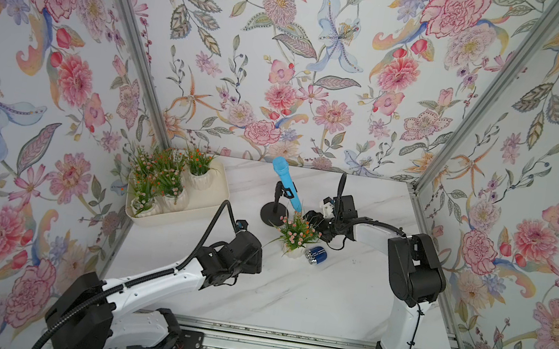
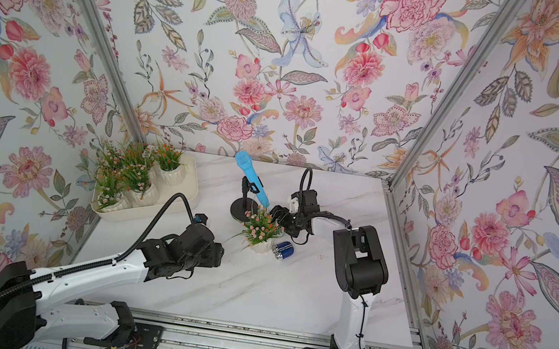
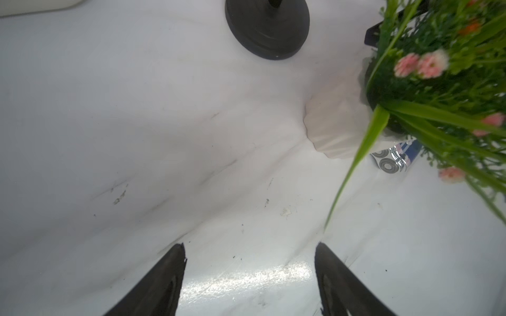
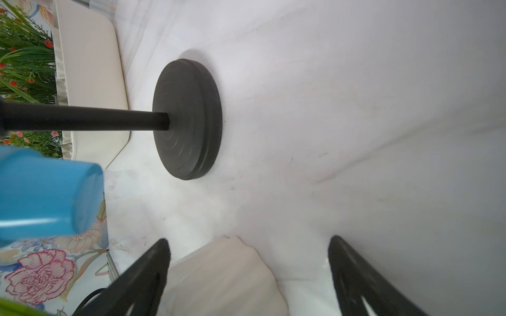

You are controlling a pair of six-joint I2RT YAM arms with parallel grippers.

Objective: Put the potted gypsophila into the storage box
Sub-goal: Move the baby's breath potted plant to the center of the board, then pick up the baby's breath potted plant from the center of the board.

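The box (image 1: 209, 197) sits off to the left of the black stand (image 1: 273, 215), back toward the wall corner. A bunch of plants (image 1: 165, 177) are crammed into it, with leaves overlapping too much for me to count them, and the end nearest the stand is bare. One isn't in there: the loose plant (image 1: 297, 236) stands upright on the table (image 1: 289, 297) right in front of the stand's base, with its leaves reaching over the base edge in both top views. A blue shaver (image 1: 315, 257) lies on its side just beside that plant, on the side away from the box. The blue mic (image 1: 285, 187) is clipped in the stand, tilted.

The right gripper (image 4: 247, 240) comes in from the right of the stand, down at the loose plant. Its jaws are spread wide with the white pot sitting between them and a clear gap on one side, so it's not squeezing anything. The left gripper (image 3: 249, 244) hangs over bare table front-left of the stand, near the loose plant but apart from it. Its jaws are apart too, with nothing in them.
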